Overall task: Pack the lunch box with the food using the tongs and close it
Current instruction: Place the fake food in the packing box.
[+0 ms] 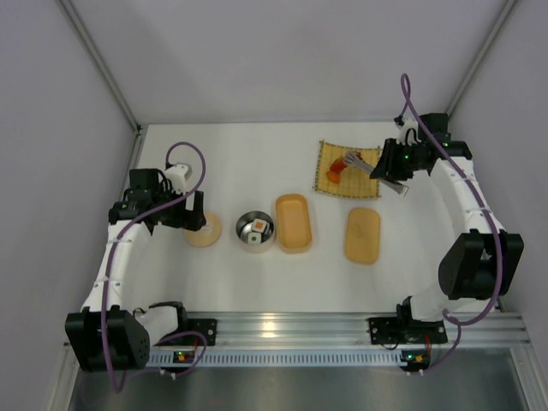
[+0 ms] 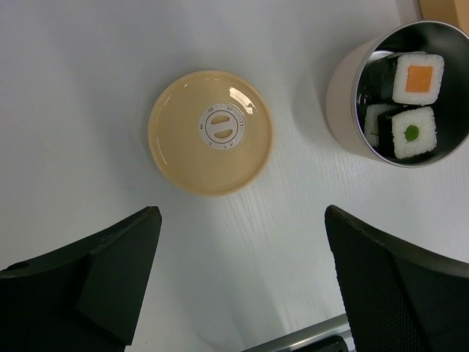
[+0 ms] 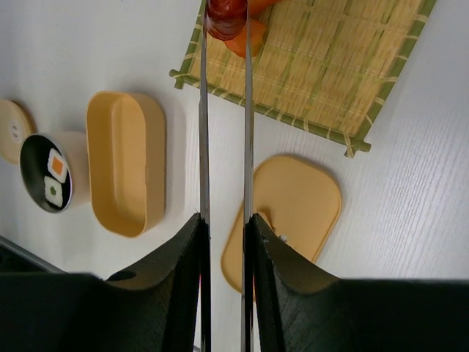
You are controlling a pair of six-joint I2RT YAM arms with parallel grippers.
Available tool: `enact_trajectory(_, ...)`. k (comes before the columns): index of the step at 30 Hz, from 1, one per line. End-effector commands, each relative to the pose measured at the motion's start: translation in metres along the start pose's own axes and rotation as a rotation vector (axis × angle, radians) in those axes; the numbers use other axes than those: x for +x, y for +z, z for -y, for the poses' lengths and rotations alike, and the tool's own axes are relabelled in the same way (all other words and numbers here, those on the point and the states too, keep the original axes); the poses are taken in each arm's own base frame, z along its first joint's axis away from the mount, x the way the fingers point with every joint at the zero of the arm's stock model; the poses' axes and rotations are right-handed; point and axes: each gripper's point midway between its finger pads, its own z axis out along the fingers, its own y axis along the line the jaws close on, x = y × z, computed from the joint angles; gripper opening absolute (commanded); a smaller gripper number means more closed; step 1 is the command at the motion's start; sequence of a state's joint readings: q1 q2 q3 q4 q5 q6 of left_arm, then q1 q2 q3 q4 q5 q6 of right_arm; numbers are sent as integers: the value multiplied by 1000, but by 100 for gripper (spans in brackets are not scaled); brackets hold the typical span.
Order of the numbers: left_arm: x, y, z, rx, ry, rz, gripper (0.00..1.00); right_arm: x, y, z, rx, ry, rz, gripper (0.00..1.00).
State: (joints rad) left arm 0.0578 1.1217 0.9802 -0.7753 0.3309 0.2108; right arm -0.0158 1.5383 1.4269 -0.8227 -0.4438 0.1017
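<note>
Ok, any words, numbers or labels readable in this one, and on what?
Round tan lid, white dial at its centre: tiny numerals around the ring, too small to read.
Nothing else: no writing shows on the lunch box, the oval lid, the tongs, the bamboo mat or the steel tin.

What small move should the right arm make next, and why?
Probably lift the tongs slightly. The right end effector grips them, their tips seem to pinch the shrimp piece on the bamboo mat, and the lunch box stands open and empty.
</note>
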Motion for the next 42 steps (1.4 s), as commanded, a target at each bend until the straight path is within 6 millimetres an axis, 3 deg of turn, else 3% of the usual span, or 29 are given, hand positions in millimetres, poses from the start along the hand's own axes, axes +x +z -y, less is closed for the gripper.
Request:
enact_trajectory(1,-12,-7,-2,-14,12,43,98,-13,-21,-23,-71,-109,70,0)
enact_trajectory(8,-12,-6,-1,-6,10,43,98,6,-49,-50,-169,-250,54,0)
enact_trajectory(16,-11,-6,2,7,8,39,98,42,-63,-86,-310,-384,-46,0)
enact_trajectory(26,-7,-8,-1,-13,17,36,98,75,-46,-119,-381,-502,-180,0)
enact_trajectory(34,-3,-6,-3,-21,25,31,98,94,-26,-118,-374,-549,-296,0)
enact_trajectory(42,-1,0,-3,-12,23,27,98,100,-14,-112,-318,-613,-375,0)
